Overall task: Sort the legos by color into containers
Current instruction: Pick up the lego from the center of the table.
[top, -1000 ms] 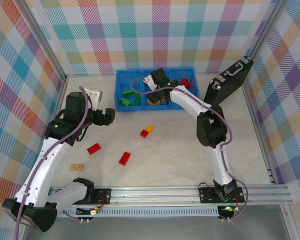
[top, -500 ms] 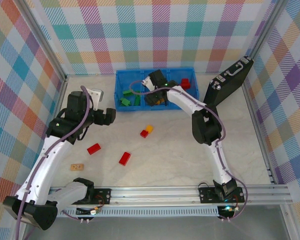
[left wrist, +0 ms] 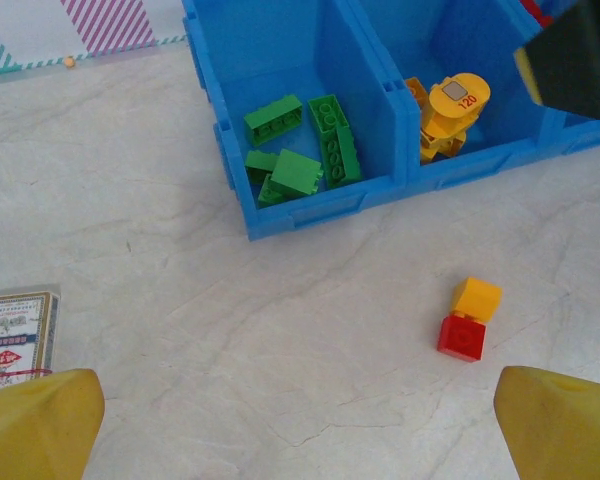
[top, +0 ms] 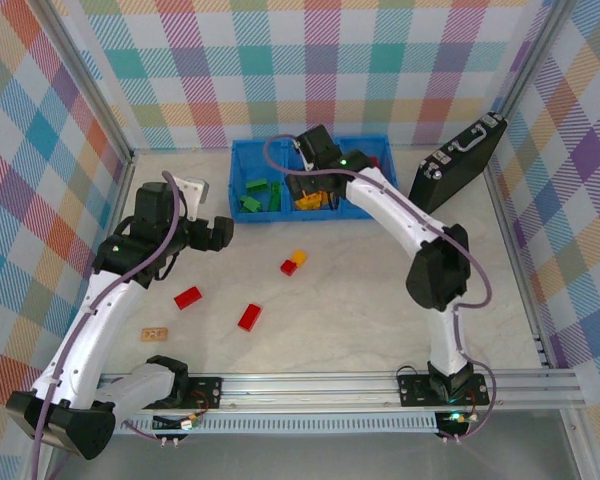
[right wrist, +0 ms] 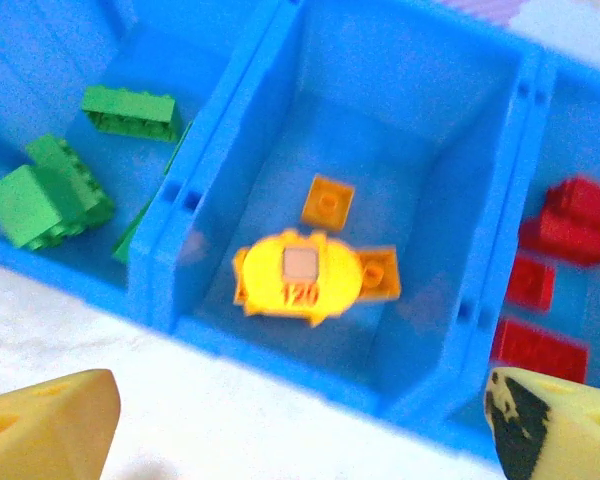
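My right gripper (right wrist: 300, 432) hangs spread and empty over the near wall of the blue tray (right wrist: 280, 362), orange-yellow legos (right wrist: 295, 280) just beyond (dividers close either side). My left gripper (left wrist: 300, 432) gapes empty; the red-and-orange lego pair (left wrist: 468, 318) lies ahead-right, open table (left wrist: 280, 330) around.

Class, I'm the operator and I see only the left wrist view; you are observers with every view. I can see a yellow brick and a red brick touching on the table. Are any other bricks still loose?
Observer: Yes. A red brick and a second red brick lie apart on the table, left of your pair and nearer the near edge.
Operator: What is in the right bin?
Observer: Several red bricks.
Operator: Is the right hand carrying anything?
Observer: No. It is open and empty above the middle bin.
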Controlling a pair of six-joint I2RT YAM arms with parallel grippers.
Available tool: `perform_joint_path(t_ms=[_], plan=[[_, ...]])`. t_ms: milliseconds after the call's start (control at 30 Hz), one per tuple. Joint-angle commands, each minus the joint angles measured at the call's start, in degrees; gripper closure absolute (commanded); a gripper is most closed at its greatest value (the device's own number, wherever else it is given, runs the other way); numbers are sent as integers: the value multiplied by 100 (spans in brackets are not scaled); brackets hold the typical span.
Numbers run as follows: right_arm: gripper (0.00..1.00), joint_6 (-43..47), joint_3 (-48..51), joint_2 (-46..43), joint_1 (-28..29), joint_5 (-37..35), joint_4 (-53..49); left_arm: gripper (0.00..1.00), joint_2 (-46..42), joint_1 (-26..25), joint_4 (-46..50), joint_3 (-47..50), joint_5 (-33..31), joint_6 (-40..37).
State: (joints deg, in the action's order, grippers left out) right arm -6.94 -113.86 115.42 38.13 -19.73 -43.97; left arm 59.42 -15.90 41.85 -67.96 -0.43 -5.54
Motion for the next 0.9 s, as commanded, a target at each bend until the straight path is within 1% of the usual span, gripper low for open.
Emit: perform_joint_path(t_ms=[0, 67, 167, 267, 367, 567, 667, 867], plan=[[7, -1738, 504, -335, 132, 95, -406, 0, -35, 78, 8, -103, 113, 88], [7, -2482, 680, -442, 289, -45, -586, 0, -50, 78, 24, -112, 98, 114], [10, -3416, 1114, -618, 444, 265, -431, 0, -150, 78, 26, -104, 95, 141], [11, -4307, 1551, -644, 491, 749, -141, 0, -282, 78, -1, -86, 104, 150], [12, -4933, 1862, -567, 544, 984, 36, 0, -409, 78, -12, -68, 95, 159], [12, -5624, 2156, -264, 555, 1347, 118, 0, -567, 78, -18, -42, 115, 167], [12, -5771, 2169, -98, 555, 1427, 193, 0, -614, 70, -27, -46, 88, 167], [12, -5854, 1870, 420, 555, 1365, 119, 0, -761, -42, -10, -95, 38, 159]])
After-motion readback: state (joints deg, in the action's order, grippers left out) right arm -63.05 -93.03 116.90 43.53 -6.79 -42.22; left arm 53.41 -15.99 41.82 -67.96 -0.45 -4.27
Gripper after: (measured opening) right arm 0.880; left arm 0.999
